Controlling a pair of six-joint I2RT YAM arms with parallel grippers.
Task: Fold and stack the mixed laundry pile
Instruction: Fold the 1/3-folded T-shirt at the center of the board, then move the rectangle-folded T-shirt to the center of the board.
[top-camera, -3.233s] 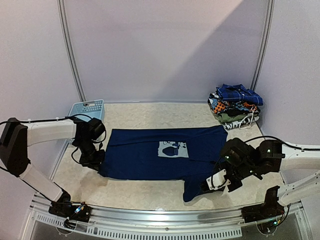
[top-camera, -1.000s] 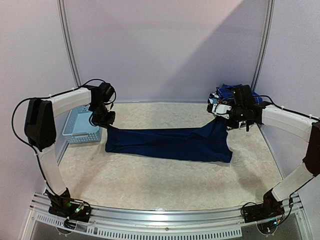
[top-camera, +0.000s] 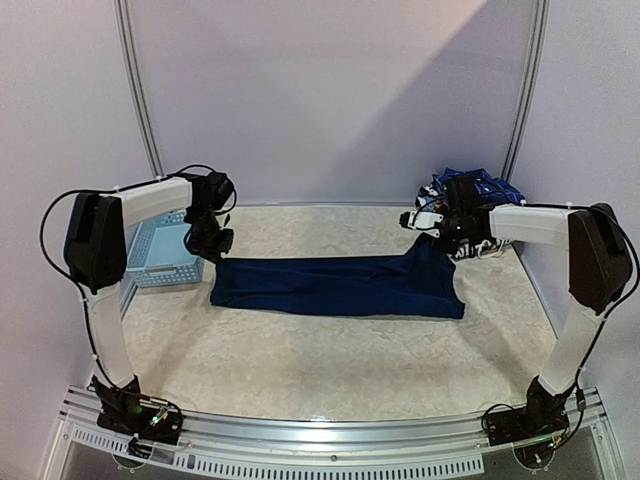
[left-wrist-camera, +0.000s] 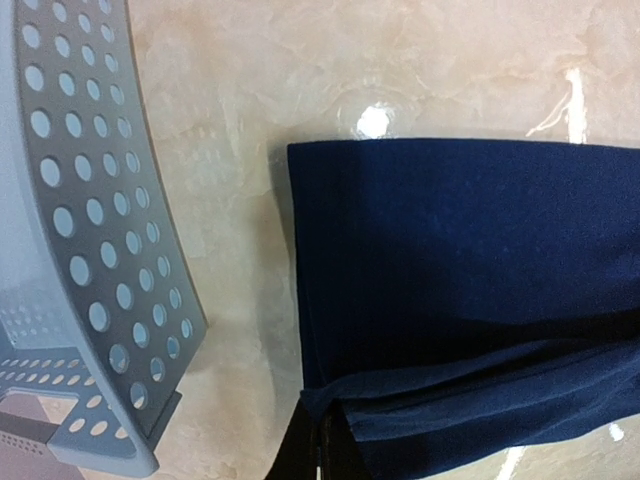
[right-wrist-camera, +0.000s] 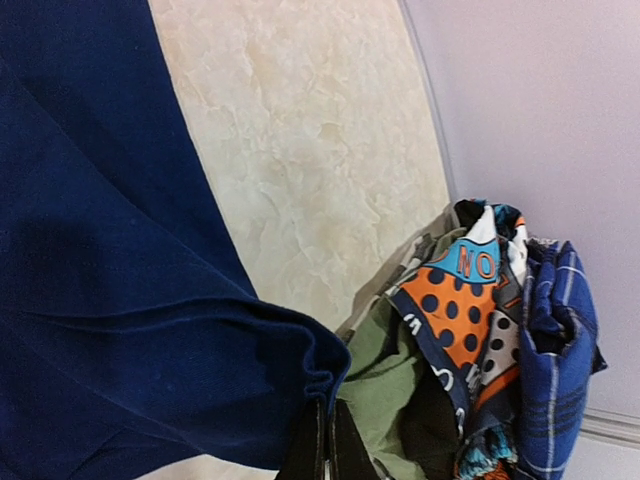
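Observation:
The navy T-shirt (top-camera: 340, 287) lies across the table folded in half, its print hidden. My left gripper (top-camera: 213, 252) is shut on the shirt's far left corner; in the left wrist view the fingertips (left-wrist-camera: 325, 435) pinch the doubled hem of the navy T-shirt (left-wrist-camera: 450, 250). My right gripper (top-camera: 432, 238) is shut on the far right corner, held slightly above the table. In the right wrist view that gripper (right-wrist-camera: 326, 425) bunches the edge of the navy T-shirt (right-wrist-camera: 120, 300). The rest of the mixed laundry pile (top-camera: 488, 190) sits at the back right, just behind the right gripper.
A light-blue slotted basket (top-camera: 158, 252) stands close to the left of the left gripper, its wall (left-wrist-camera: 80, 200) near the shirt's edge. The pile shows a plaid shirt (right-wrist-camera: 555, 340), an orange dotted fabric (right-wrist-camera: 460, 300) and an olive garment (right-wrist-camera: 385, 380). Walls close off the back.
The shirt, earlier spread flat with its print up, is folded back over itself. Over the last second both grippers sank a little and the right one shifted left, so the cloth lies flatter.

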